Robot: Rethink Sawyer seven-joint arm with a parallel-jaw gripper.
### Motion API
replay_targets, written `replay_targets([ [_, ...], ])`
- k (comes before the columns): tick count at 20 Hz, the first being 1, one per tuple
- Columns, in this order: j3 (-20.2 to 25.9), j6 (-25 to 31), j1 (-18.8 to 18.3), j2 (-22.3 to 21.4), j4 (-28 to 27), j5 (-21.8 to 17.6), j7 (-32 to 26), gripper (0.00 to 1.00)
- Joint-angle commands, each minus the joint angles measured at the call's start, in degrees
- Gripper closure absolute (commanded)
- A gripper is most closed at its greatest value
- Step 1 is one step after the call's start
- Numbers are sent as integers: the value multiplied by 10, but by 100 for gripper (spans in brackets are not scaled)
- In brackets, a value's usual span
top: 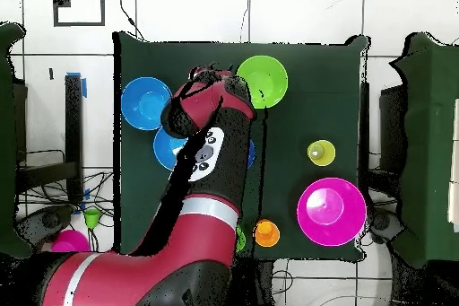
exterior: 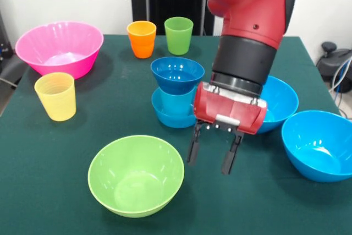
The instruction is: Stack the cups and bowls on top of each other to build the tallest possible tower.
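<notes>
My gripper [exterior: 212,155] hangs open and empty over the table, between the lime green bowl [exterior: 136,174] on its right and two large blue bowls [exterior: 281,102] [exterior: 319,144] on its left. Just behind it, a small dark blue bowl [exterior: 177,74] rests on a lighter blue piece [exterior: 171,111], forming a short tower. The pink bowl [exterior: 59,48] sits at the far right, with the yellow cup [exterior: 55,96] in front of it. The orange cup [exterior: 142,39] and green cup [exterior: 179,35] stand upright at the back. In the overhead view the arm [top: 211,150] partly hides the tower.
From above, the lime bowl [top: 262,81], a blue bowl [top: 145,102], the yellow cup [top: 321,153], the pink bowl [top: 332,211] and the orange cup [top: 266,232] are spread over the green table [top: 305,114]. Cables lie beyond the table's left edge.
</notes>
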Motion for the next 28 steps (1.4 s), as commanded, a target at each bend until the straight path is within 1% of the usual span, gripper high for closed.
replay_targets([
  [1, 70, -17, -12, 41, -16, -47, -40, 0],
  [5, 51, -13, -2, 42, -15, -45, -29, 0],
  [10, 40, -10, 3, 34, -13, -45, -28, 0],
  [19, 34, -10, 3, 35, -14, -44, -26, 0],
  [28, 37, -3, -1, 23, -5, -46, -35, 0],
])
